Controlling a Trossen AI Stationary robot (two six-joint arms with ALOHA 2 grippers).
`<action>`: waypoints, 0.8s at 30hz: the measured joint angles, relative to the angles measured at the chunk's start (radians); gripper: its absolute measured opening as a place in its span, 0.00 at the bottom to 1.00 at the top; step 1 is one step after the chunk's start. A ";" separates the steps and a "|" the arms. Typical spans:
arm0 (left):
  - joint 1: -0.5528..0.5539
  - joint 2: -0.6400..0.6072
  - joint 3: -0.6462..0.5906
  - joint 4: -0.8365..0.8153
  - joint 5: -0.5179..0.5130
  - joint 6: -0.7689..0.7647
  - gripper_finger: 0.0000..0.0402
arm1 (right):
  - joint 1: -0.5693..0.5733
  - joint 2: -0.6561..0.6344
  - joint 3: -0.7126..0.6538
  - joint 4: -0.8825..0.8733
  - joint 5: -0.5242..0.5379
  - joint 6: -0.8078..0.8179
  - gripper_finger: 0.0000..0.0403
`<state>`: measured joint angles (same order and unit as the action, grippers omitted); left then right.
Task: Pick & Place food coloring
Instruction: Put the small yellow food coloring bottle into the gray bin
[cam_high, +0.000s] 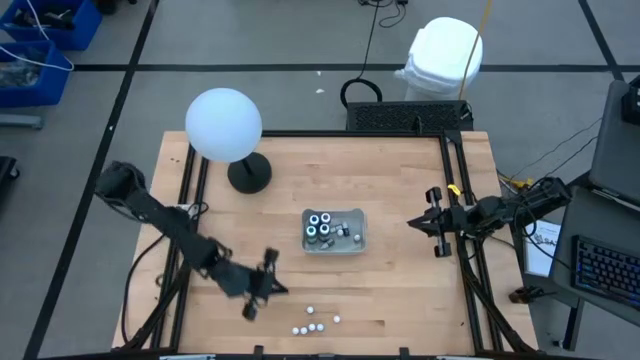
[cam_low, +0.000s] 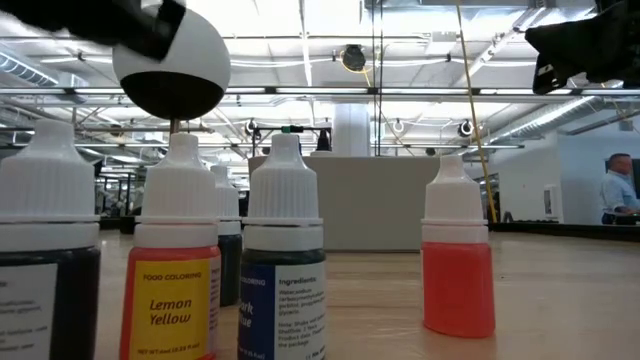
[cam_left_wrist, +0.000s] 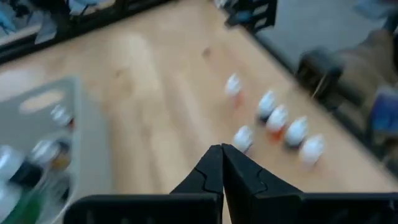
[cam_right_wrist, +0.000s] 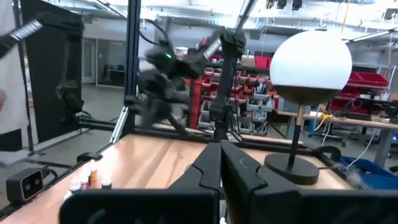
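Several small white-capped food coloring bottles (cam_high: 315, 322) stand upright on their bases near the table's front edge. The low view shows them close up, among them a yellow one (cam_low: 175, 285), a dark blue one (cam_low: 285, 280) and a red one (cam_low: 458, 265). My left gripper (cam_high: 278, 289) hovers shut to the left of and a little beyond them, with nothing between its fingers (cam_left_wrist: 222, 152). A grey tray (cam_high: 358, 243) at mid-table holds dark round jars (cam_high: 318, 226). My right gripper (cam_high: 412, 222) is shut and held off the table at the right edge.
A lamp with a white globe (cam_high: 223, 123) on a dark round base (cam_high: 249, 174) stands at the far left. Black frame rails (cam_high: 455, 180) run along both sides of the table. Bare wood lies between the tray and the bottles.
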<state>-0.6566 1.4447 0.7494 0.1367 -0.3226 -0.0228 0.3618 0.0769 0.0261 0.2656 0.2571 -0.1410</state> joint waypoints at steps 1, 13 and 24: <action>-0.023 0.034 0.043 0.000 -0.018 -0.013 0.01 | 0.000 0.000 0.000 -0.001 0.000 0.005 0.00; -0.170 0.434 0.605 -0.567 -0.184 -0.469 0.28 | 0.000 0.000 -0.001 0.006 -0.026 -0.009 0.00; -0.120 0.587 0.753 -0.630 -0.007 -0.622 0.62 | 0.000 0.000 0.018 -0.018 -0.027 -0.029 0.00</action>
<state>-0.7764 2.0317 1.5019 -0.4930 -0.3296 -0.6447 0.3618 0.0768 0.0441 0.2474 0.2298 -0.1697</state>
